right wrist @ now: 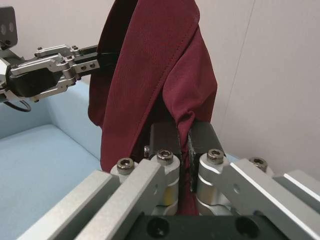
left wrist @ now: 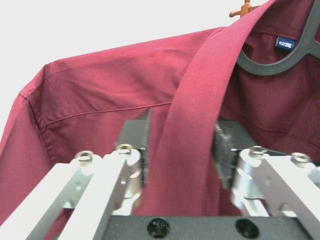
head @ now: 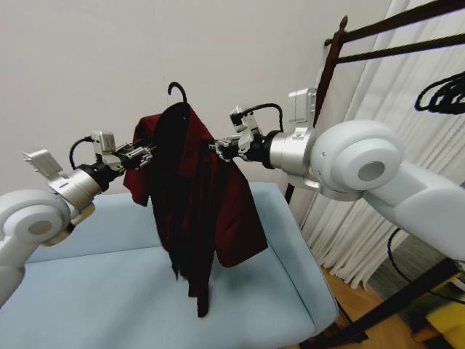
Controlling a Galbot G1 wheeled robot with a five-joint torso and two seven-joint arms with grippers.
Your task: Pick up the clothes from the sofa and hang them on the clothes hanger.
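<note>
Right gripper jaws clamp shirt (head: 218,211) between them; left gripper jaws are closing on it.

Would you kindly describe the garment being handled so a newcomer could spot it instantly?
Look above the pale blue sofa, midway between the left gripper and right gripper. There hangs a dark red cloth shirt on a black hooked hanger, the sole garment.
</note>
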